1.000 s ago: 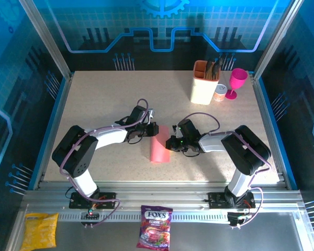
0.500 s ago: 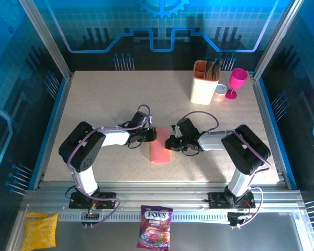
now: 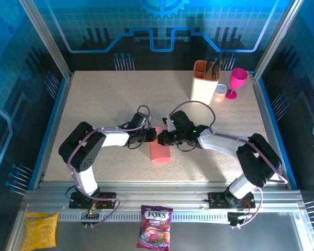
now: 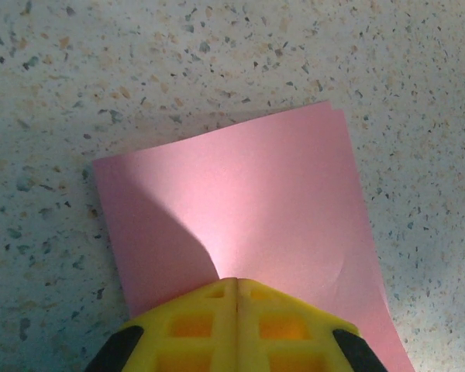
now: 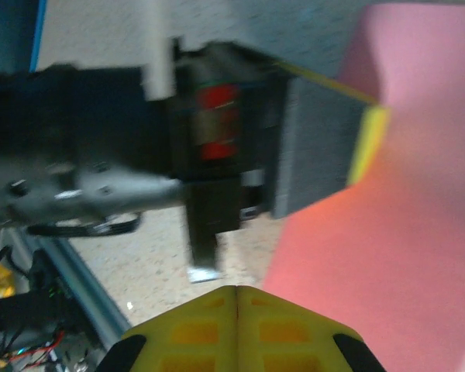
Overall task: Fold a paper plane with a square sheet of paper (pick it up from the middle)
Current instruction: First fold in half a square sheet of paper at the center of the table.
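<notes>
- The salmon-pink folded paper sheet (image 3: 159, 151) lies flat on the speckled beige surface (image 3: 104, 99), mid-way between the two arms. It is a doubled rectangle, with two layers showing at its far corner in the left wrist view (image 4: 240, 194).
- The step in hand looks like firming a fold. The paper seems not yet a pointed dart, so several folds probably remain.
- To do it well, one hand should pin the sheet so that it cannot slide. The other should run along the fold with light, even pressure.
- The layers' edges should be lined up before the crease is pressed, since thin paper keeps any crooked line. Dragging sideways could buckle the sheet.
- The left hand (image 3: 153, 135) has its yellow fingers (image 4: 209, 318) closed tight together, their tips on the paper, well in from its edges. I cannot tell whether a layer is pinched between them.
- The right hand (image 3: 160, 139) is closed too (image 5: 236, 298) and holds nothing visible. It is moving, raised above the paper, facing the left hand.
</notes>
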You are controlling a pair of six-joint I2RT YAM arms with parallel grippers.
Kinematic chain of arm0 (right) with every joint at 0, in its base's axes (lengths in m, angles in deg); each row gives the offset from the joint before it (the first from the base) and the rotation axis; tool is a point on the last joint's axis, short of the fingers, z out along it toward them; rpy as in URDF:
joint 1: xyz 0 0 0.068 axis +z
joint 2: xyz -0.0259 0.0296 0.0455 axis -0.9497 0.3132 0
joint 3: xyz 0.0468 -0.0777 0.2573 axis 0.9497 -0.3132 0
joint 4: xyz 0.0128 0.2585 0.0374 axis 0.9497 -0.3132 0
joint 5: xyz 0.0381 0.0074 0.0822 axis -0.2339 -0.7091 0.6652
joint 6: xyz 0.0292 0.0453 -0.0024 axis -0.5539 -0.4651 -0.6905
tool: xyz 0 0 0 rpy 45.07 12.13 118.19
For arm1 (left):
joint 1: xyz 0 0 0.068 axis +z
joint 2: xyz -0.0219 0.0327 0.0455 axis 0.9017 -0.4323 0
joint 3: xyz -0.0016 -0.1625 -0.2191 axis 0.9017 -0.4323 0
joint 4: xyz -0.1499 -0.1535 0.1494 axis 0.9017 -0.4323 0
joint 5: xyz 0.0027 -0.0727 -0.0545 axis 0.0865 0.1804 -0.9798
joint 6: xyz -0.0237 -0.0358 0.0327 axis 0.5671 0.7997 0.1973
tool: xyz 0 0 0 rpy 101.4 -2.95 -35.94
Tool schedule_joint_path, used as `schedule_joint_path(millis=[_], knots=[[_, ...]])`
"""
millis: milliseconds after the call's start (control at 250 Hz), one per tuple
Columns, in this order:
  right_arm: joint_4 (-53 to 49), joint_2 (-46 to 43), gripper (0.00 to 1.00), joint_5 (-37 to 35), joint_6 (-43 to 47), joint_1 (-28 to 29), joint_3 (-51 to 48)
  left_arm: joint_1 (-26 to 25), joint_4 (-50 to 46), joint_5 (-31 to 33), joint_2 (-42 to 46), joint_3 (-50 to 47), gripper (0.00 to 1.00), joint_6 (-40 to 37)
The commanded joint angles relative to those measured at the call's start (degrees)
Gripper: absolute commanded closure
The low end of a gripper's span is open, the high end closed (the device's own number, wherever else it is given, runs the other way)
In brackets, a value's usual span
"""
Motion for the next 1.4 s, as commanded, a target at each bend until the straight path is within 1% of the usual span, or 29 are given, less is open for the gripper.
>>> schedule_joint_path(millis=[0,208,368,503,691,975,1242,1398], knots=[[1.22,2.71,1.0,-0.02,-1.84,3.37,1.0,0.37,-2.2,1.02,-1.04,-1.36,0.99,-0.92],[9.56,7.79,1.0,-0.51,-5.99,7.16,-0.88,0.37,-2.37,0.71,-1.5,-1.1,0.99,-0.96],[14.65,11.19,1.0,-1.8,-7.37,7.35,-3.0,0.36,-2.49,0.53,-1.21,-1.01,1.0,-0.95],[14.78,13.78,1.0,-3.51,-7.19,7.0,-3.55,0.39,-2.57,0.47,-1.14,-1.05,1.0,-1.0],[14.52,16.63,1.0,-2.58,-7.22,7.0,-6.32,0.4,-2.68,0.45,-1.26,-1.03,1.0,-1.14],[16.34,15.17,1.0,-3.49,-8.37,8.36,-11.56,0.36,-2.73,0.6,-1.48,-0.84,1.0,-1.09],[12.92,14.88,1.0,-3.96,-7.08,11.87,-11.19,0.39,-3.23,0.52,-1.57,-0.84,1.0,-1.18],[15.94,11.16,1.0,-5.33,-9.54,12.8,-14.66,0.41,-3.41,0.52,-1.57,-0.62,1.0,-1.04]])
